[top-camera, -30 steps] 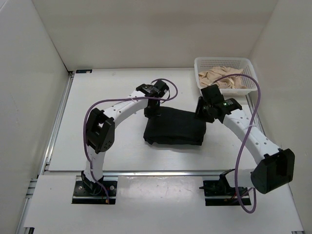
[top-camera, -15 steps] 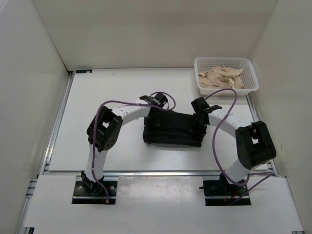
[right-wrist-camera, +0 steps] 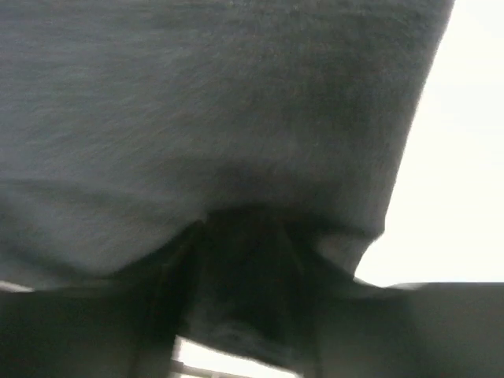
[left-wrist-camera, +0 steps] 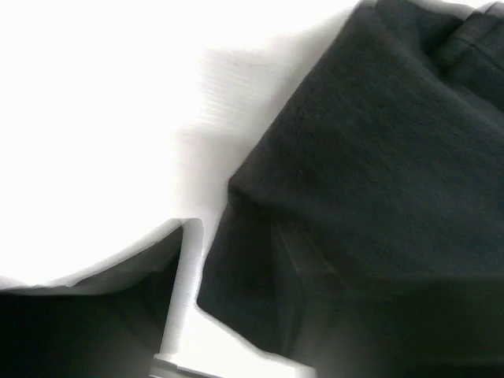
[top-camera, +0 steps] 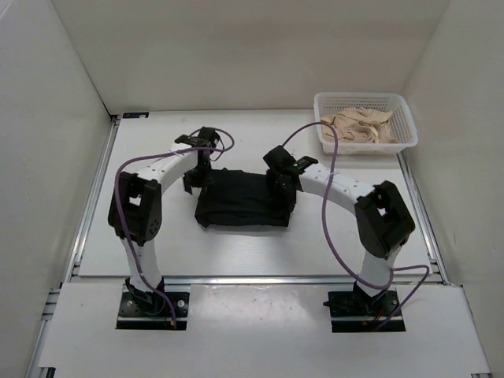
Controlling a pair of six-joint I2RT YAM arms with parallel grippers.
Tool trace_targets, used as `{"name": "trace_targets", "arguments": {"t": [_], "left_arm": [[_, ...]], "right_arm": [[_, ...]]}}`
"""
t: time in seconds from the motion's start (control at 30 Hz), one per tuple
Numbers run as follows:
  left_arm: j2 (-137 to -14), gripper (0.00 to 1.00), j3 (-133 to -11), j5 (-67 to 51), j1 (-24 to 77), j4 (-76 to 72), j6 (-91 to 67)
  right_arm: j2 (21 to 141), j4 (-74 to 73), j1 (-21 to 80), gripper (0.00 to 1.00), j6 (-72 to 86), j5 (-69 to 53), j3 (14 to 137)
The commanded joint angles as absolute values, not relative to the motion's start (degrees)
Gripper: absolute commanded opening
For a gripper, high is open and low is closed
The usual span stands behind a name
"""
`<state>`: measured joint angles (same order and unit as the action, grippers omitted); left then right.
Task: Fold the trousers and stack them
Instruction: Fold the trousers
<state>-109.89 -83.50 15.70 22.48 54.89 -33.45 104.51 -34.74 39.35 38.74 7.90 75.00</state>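
Trousers [top-camera: 240, 201] dragged left; left claw [top-camera: 194, 180], right claw [top-camera: 283, 189] releasing ends.

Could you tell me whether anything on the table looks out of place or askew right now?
Nothing stands out. The trousers lie as one folded bundle, slightly skewed, with the left gripper and right gripper at its ends. The basket stands upright, its beige cloth inside.
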Motion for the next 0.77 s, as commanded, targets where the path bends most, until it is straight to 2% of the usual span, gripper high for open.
{"name": "trace_targets", "arguments": {"t": [0.0, 0.03, 0.07, 0.1, 0.27, 0.33, 0.5, 0.73], "left_arm": [[-99.51, 0.76, -91.57, 20.21, 23.64, 61.6, -30.42], [-98.19, 0.91, -92.89, 20.21, 23.64, 62.57, -30.41], [-95.48, 1.0, -95.25, 20.21, 23.64, 63.19, -29.8], [-94.23, 1.0, -96.4, 20.21, 23.64, 64.24, -29.1], [-87.29, 1.0, -101.51, 18.2, 22.59, 66.26, -28.56], [-83.6, 1.0, -101.51, 18.19, 22.59, 66.27, -28.56], [-74.9, 1.0, -97.66, 18.72, 21.54, 66.27, -29.09], [-69.1, 1.0, -93.52, 18.72, 19.86, 67.15, -30.23]], "right_arm": [[93.47, -41.64, 39.29, 0.82, 37.62, 16.77, 79.53], [91.6, -42.7, 39.29, 0.89, 36.66, 20.09, 80.41], [89.84, -43.76, 39.29, 0.95, 35.87, 21.78, 81.99], [86.52, -46.03, 39.29, 1.0, 35.16, 23.62, 82.61], [76.75, -53.08, 36.31, 1.0, 32.08, 31.63, 83.23], [71.3, -54.31, 34.2, 1.0, 30.59, 34.35, 79.73], [61.02, -56.95, 31.03, 1.0, 29.36, 38.13, 74.63], [55.9, -63.19, 31.03, 1.0, 33.66, 44.65, 74.62]]}}
